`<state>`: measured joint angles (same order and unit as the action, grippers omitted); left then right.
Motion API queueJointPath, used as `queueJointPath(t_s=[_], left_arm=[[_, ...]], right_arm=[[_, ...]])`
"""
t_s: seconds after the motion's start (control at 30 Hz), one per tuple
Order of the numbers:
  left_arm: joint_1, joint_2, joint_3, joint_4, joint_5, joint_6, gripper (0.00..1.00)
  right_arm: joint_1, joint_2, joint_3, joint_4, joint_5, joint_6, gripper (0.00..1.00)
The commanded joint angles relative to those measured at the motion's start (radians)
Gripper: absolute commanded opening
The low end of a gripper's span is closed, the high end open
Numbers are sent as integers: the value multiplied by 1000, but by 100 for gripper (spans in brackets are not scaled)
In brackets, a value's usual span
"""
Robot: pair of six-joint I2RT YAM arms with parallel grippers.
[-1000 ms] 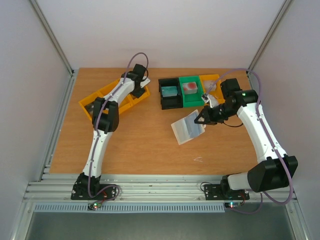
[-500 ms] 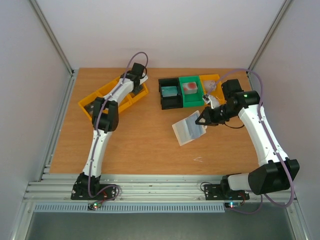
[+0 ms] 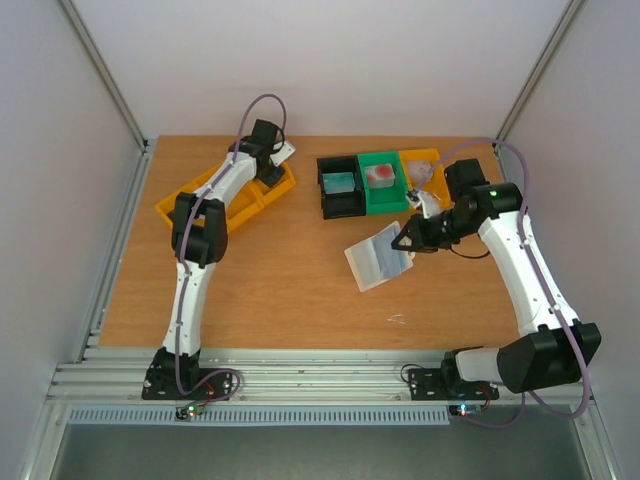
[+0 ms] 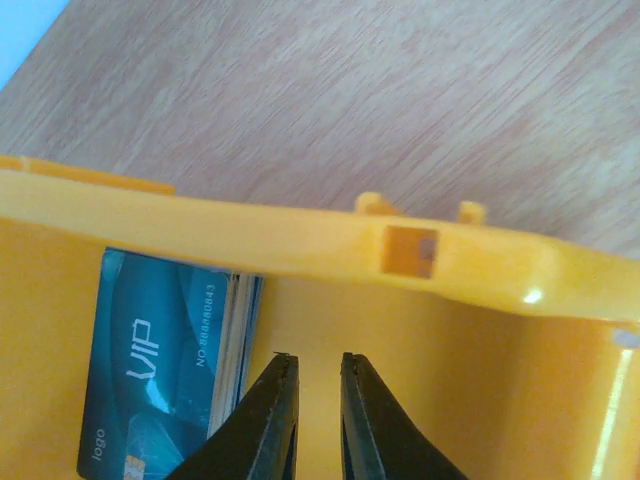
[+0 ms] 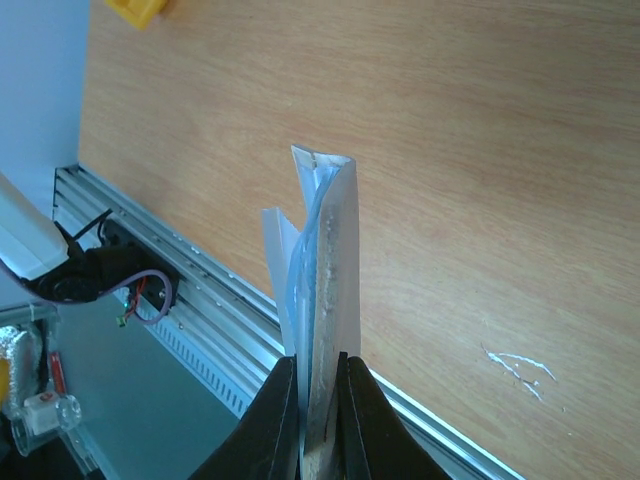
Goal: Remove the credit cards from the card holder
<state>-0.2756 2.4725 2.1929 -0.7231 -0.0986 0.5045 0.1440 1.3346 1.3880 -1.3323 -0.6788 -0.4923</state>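
Observation:
My right gripper (image 3: 408, 238) is shut on the card holder (image 3: 378, 255), a whitish-beige wallet with a blue-grey inside, and holds it by one edge over the table's middle right. In the right wrist view the card holder (image 5: 325, 250) stands edge-on between the jaws of my right gripper (image 5: 318, 365), its panels slightly apart. My left gripper (image 3: 272, 152) is over the far end of a yellow bin (image 3: 190, 205). In the left wrist view my left gripper (image 4: 318, 360) is narrowly open and empty. A stack of bluish credit cards (image 4: 160, 370) lies in the bin just left of it.
A black bin (image 3: 340, 200) holding a teal item, a green bin (image 3: 382, 197) holding a red item and a small yellow bin (image 3: 420, 160) stand at the back centre-right. The yellow bin's wall (image 4: 300, 240) crosses the left wrist view. White scratches (image 3: 397, 320) mark the table.
My left gripper has moved up and back toward the far end of the yellow bin. My right gripper has shifted slightly with the card holder.

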Motion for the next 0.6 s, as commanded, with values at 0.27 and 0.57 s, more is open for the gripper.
queueJointPath(t_s=[0.27, 0.57], left_arm=[[-18, 3, -70, -48, 66, 10, 16], [-54, -188, -332, 1, 202, 64, 16]], right_arm=[[-7, -86, 19, -46, 13, -17, 1], [-7, -126, 9, -52, 20, -16, 1]])
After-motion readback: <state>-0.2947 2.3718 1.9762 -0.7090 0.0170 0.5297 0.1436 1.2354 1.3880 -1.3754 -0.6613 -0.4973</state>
